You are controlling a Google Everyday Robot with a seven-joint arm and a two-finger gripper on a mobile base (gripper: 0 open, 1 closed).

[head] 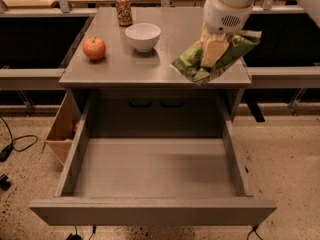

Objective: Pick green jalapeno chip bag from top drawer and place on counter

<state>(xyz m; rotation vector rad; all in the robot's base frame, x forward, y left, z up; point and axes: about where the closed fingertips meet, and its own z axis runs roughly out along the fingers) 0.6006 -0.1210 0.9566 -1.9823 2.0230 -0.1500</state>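
My pale fingers [212, 51] are clamped on the crinkled glossy green jalapeno chip bag [187, 64], which hangs tilted over the near right edge of the flat matte grey table [115, 69]. Below them the wide shallow grey top drawer [155, 169] stands open, flat bottom in view. Left of them sit a round white bowl [143, 35] and a smooth red apple [94, 48].

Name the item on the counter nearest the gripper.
The white bowl. The apple lies farther left, the can farther back; the gripper holds the green chip bag above the counter's right side.
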